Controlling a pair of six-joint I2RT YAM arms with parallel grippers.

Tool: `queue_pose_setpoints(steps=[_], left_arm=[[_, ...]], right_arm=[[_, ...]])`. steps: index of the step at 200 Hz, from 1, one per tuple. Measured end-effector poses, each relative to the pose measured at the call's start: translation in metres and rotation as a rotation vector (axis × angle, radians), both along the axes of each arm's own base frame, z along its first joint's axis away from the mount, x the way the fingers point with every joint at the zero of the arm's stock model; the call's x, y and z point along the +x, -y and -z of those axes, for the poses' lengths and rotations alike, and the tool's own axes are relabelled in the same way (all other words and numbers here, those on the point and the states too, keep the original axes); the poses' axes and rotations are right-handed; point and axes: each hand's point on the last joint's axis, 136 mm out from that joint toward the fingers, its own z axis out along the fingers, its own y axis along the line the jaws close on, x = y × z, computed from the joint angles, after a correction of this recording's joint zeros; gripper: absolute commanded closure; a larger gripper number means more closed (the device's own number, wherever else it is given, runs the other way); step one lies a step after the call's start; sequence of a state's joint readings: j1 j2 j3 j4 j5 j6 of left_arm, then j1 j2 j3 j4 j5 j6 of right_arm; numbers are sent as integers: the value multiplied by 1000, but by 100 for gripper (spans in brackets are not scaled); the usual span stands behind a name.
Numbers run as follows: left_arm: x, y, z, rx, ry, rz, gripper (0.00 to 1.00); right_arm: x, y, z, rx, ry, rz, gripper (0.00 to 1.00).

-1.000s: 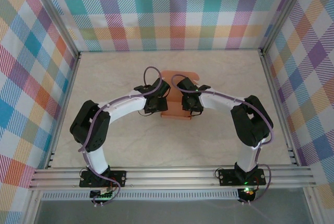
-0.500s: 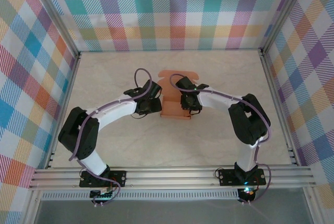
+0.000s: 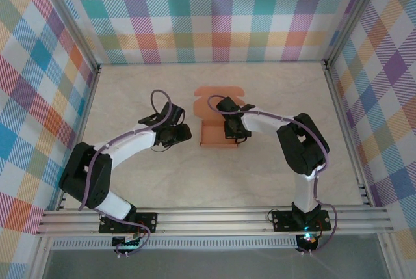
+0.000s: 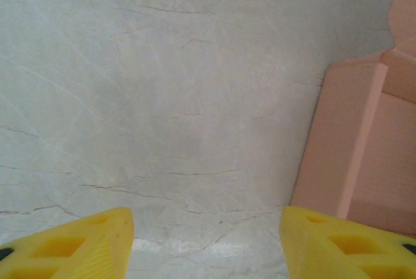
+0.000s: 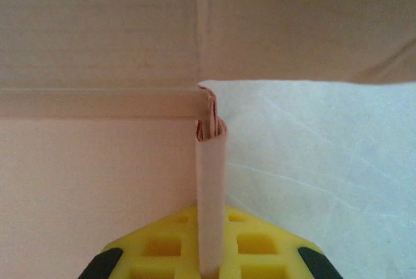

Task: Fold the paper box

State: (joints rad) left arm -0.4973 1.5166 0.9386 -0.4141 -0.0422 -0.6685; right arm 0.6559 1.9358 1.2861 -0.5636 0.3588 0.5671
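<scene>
At mid-table the paper box (image 3: 211, 129) is only half folded: one wall is pinched by the right gripper (image 5: 209, 256), left gripper (image 4: 207, 243) is spread open, far flap's untucked.

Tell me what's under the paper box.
The paper box lies on the pale table; bare tabletop shows beside it. Whatever is beneath the card itself is covered. The right gripper pinches its raised side wall.

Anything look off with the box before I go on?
Only one thing: the upright flap pinched in the right gripper looks bunched and curled at its far end, where it meets the folded ridge of the box. The left gripper is open, clear of the box.
</scene>
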Motion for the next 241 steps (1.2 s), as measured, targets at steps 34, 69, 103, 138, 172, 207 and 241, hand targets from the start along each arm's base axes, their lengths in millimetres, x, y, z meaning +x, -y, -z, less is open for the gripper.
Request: queue_pose_setpoints(steps=[34, 69, 103, 138, 172, 207, 241], left_arm=[[2, -11, -4, -7, 13, -30, 39], [2, -15, -3, -5, 10, -36, 39], [2, -15, -3, -7, 8, -34, 39], [2, -15, -3, -8, 8, -33, 39], [2, -15, -3, -8, 7, -33, 39], [1, -13, -2, -16, 3, -27, 39], [1, -13, -1, -17, -1, -23, 39]], right_arm=[[-1, 10, 0, -66, -1, -20, 100], [2, 19, 4, -147, -10, -38, 100], [2, 24, 3, -180, -9, -52, 67], [4, 20, -9, -154, 18, -58, 55], [11, 15, -36, -101, 88, -56, 52], [12, 14, -38, -95, 96, -55, 55], [16, 15, -32, -103, 93, -61, 68]])
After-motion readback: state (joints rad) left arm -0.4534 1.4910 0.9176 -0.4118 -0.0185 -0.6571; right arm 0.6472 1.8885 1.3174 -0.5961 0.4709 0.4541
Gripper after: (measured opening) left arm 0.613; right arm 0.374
